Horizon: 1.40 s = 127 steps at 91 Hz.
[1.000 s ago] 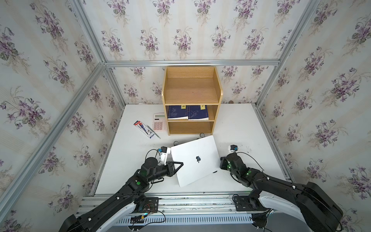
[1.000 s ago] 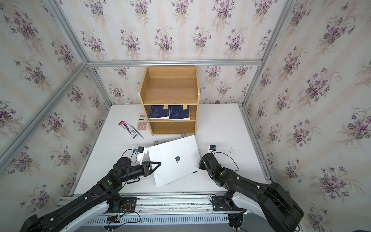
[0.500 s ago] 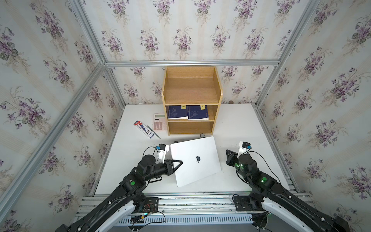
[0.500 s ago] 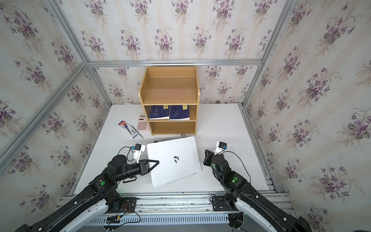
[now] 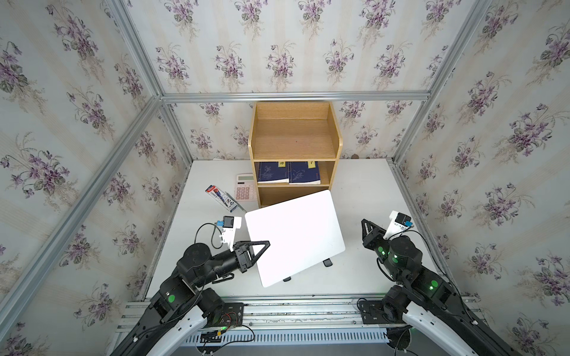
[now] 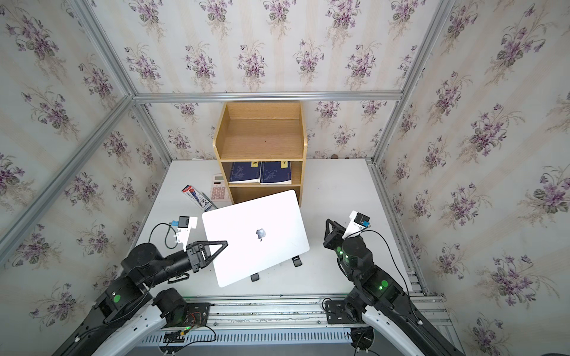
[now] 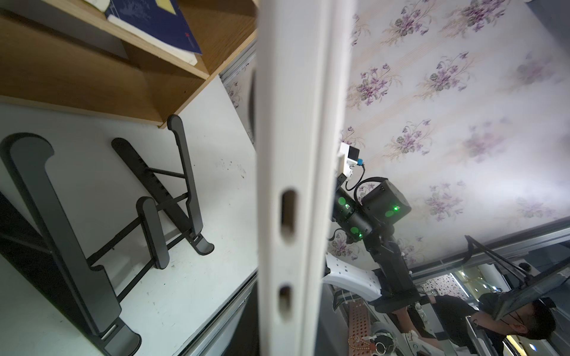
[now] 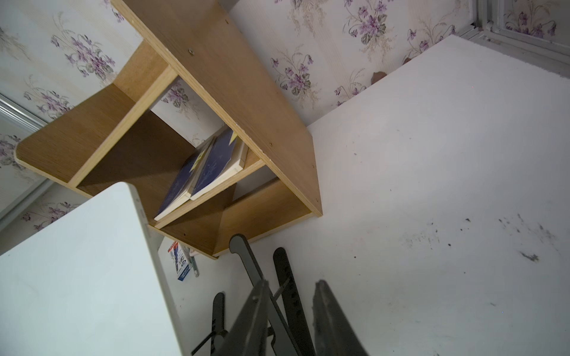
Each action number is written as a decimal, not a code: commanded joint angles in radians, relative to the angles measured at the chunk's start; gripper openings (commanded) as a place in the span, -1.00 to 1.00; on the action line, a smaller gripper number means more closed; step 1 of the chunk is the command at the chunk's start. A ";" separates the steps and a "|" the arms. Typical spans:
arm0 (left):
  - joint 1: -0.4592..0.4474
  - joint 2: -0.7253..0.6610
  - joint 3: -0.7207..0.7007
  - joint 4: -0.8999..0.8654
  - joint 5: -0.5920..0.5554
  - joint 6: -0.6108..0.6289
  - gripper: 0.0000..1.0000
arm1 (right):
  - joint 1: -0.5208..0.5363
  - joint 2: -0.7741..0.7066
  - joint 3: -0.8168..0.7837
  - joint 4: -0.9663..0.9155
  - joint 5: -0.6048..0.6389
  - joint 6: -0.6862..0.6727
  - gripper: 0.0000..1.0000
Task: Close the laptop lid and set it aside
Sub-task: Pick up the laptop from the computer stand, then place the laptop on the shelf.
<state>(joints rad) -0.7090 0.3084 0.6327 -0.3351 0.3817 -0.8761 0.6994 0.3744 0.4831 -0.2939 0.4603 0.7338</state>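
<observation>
The silver-white laptop [image 5: 296, 237] [image 6: 256, 237] is shut, its lid facing up with the apple logo [image 6: 260, 234] showing. It hangs tilted above the black folding stand [image 7: 172, 191]. My left gripper [image 5: 263, 246] [image 6: 223, 245] is shut on the laptop's left edge, and that thin edge [image 7: 293, 185] fills the middle of the left wrist view. My right gripper [image 5: 367, 226] [image 6: 331, 225] stands off to the right of the laptop, not touching it. Its jaws are open in the right wrist view [image 8: 291, 283], with nothing between them.
A wooden shelf [image 5: 294, 138] holding two blue books [image 5: 288, 172] stands at the back of the white table [image 5: 370, 191], close behind the laptop. A pinkish calculator [image 5: 244, 186] and a pen pack [image 5: 220, 198] lie left of the shelf. The stand's feet [image 5: 327, 262] show under the laptop.
My right gripper has come off the laptop's right edge, drawn back to the right and opened. The left gripper keeps its hold, and the laptop hangs much higher.
</observation>
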 commanded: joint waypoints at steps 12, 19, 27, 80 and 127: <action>0.001 -0.056 0.109 0.080 -0.145 -0.034 -1.00 | 0.000 -0.020 0.061 -0.010 -0.008 0.003 -0.22; 0.002 -0.044 0.153 0.098 -0.165 -0.052 -1.00 | 0.000 -0.018 0.066 -0.004 -0.022 0.019 -0.22; 0.002 -0.024 0.211 0.105 -0.204 -0.055 -1.00 | 0.000 -0.022 0.062 0.006 -0.034 0.040 -0.23; 0.002 0.177 0.276 0.466 -0.569 -0.233 -1.00 | 0.000 0.008 -0.010 0.124 -0.125 0.157 -0.15; -0.045 0.590 0.443 0.590 -0.875 -0.418 -1.00 | 0.000 0.036 -0.042 0.142 -0.144 0.338 -0.07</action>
<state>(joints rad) -0.7269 0.8452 1.0519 -0.0196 -0.4061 -1.2236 0.6994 0.4004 0.4454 -0.1928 0.3248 1.0092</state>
